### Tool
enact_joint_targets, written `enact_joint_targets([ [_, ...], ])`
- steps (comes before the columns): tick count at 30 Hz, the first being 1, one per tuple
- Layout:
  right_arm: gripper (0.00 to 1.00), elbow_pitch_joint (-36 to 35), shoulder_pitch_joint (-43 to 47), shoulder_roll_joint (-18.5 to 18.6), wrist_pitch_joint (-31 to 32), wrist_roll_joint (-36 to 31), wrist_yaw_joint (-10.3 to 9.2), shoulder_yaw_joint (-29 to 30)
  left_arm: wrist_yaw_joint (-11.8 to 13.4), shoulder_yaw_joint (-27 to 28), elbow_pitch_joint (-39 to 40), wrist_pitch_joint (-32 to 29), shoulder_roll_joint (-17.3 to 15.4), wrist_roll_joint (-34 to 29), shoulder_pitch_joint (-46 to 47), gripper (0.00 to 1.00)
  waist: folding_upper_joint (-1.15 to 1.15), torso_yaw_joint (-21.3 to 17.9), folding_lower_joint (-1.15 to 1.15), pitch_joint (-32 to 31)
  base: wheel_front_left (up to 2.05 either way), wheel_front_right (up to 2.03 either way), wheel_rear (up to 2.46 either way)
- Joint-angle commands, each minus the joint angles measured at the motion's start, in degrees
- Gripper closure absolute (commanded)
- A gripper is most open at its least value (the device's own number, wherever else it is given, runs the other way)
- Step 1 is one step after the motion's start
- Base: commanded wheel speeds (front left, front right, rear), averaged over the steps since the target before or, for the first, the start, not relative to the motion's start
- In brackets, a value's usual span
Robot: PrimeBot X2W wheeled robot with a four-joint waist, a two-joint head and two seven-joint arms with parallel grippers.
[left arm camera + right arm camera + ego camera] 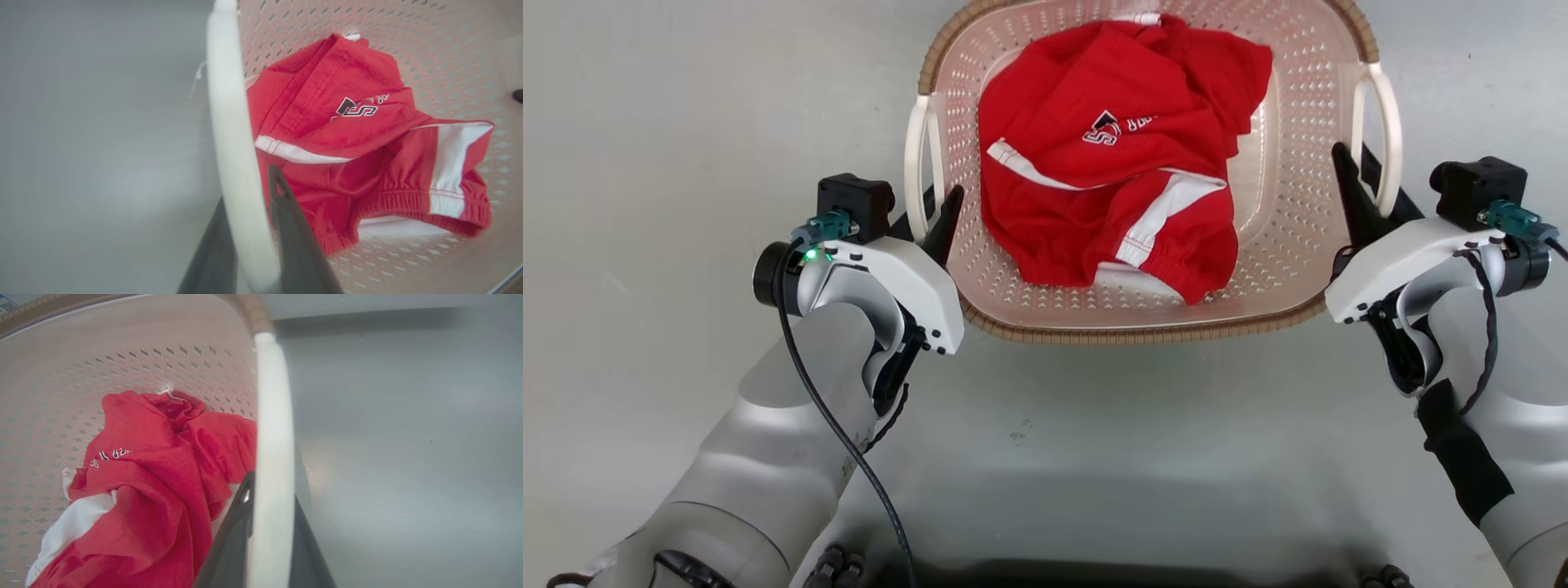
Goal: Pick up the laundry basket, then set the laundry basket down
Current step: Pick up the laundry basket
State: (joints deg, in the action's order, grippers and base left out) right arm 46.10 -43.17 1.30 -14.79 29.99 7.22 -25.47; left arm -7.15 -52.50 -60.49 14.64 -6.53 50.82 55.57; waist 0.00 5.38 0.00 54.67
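Head view. The laundry basket sits between both grippers over grey floor. The left gripper straddles the basket's left handle, and the right gripper its right handle. The grasp looks made, but lift-off cannot be confirmed, and set-down remains. The basket is pale, perforated and brown-rimmed, with a red garment inside.

Left wrist view. The fingers are narrowed onto the white loop.

Right wrist view. The fingers likewise pinch their loop at the basket's edge.
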Motion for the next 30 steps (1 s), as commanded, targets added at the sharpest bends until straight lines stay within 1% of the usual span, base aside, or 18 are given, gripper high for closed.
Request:
enact_joint_targets([
  [1, 1.00, 1.2, 1.8, 1.6, 0.2, 0.7, 0.26, -0.9, -0.3, 0.2, -0.8, 0.3, -3.6, 0.4, -0.7, 1.00, 0.00, -0.2, 0.00, -0.7, 0.00, 0.00, 0.00],
  [7, 1.00, 7.0, -0.3, 1.6, 2.2, 4.6, 0.26, -3.8, -0.3, -2.9, -2.4, -1.4, -4.3, 4.8, -1.2, 1.00, 0.00, -0.9, 0.00, -3.5, 0.00, 0.00, 0.00],
  [12, 1.00, 9.6, -0.9, 1.6, 4.5, 8.4, 0.26, -7.1, -0.3, -4.9, -2.9, -3.0, -5.2, 8.3, -2.0, 1.00, 0.00, -1.6, 0.00, -6.3, 0.00, 0.00, 0.00],
  [21, 1.00, 11.4, 0.2, 1.6, 7.7, 14.3, 0.26, -13.4, -0.3, -7.5, -3.2, -6.4, -6.8, 14.1, -4.9, 1.00, 0.00, -2.6, 0.00, -12.1, 0.00, 0.00, 0.00],
  [27, 1.00, 12.4, 2.2, 1.6, 7.6, 17.4, 0.26, -17.1, -0.3, -8.3, -3.2, -8.8, -8.0, 18.2, -8.2, 1.00, 0.00, -3.4, 0.00, -17.0, 0.00, 0.00, 0.00],
  [30, 1.00, 12.9, 3.2, 1.6, 6.8, 18.4, 0.26, -18.0, -0.3, -8.5, -3.2, -9.3, -8.4, 19.4, -9.4, 1.00, 0.00, -3.7, 0.00, -18.6, 0.00, 0.00, 0.00],
])
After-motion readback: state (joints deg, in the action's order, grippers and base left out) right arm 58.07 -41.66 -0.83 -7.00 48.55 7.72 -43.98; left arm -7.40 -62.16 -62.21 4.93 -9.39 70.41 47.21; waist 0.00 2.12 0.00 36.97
